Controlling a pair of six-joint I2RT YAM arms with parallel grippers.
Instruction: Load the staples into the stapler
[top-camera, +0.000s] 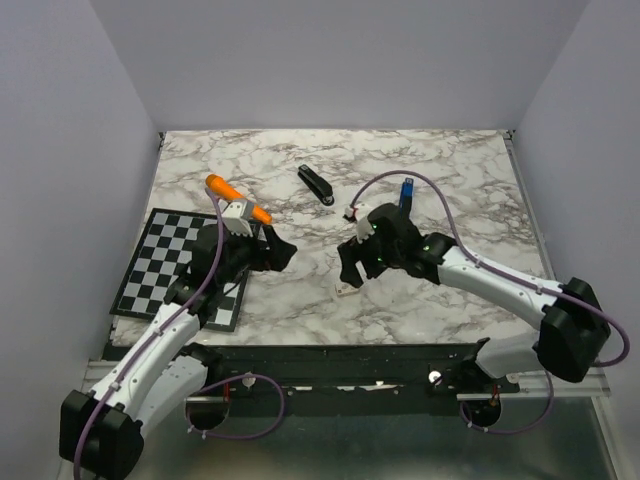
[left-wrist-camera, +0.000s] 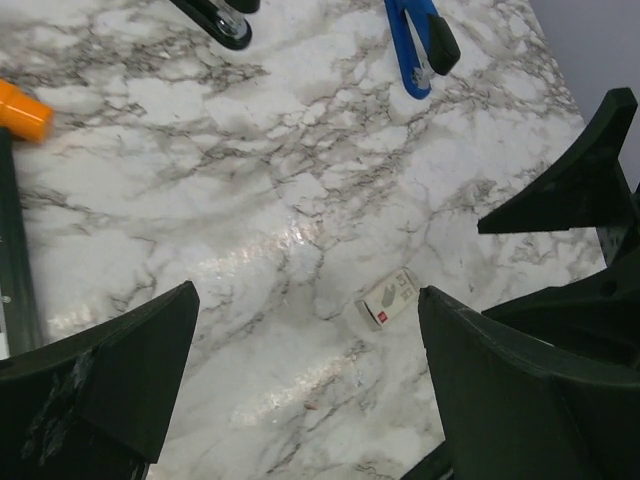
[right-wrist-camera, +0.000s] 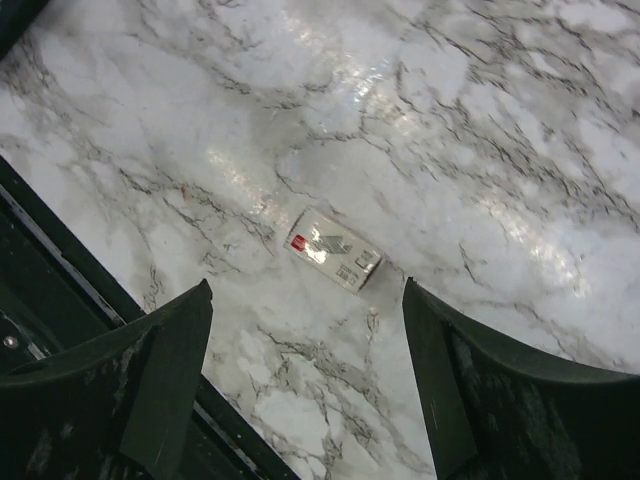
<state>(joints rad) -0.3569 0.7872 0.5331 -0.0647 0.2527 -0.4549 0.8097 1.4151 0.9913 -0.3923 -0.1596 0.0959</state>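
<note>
- Top external view: a black stapler (top-camera: 316, 185) lies slantwise at the counter's (top-camera: 470, 160) far middle, with a blue stapler (top-camera: 407, 190) to its right.
- Right pincer (right-wrist-camera: 307, 295) hangs spread over a small white box (right-wrist-camera: 334, 250).
- Left pincer (left-wrist-camera: 308, 295) is spread too, higher up, facing that box.

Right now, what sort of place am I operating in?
Probably a robot lab test cell, not an office: a marble-patterned table boxed in by plain walls, a checkerboard mat like a calibration target, and a black stapler and blue stapler laid out.
</note>
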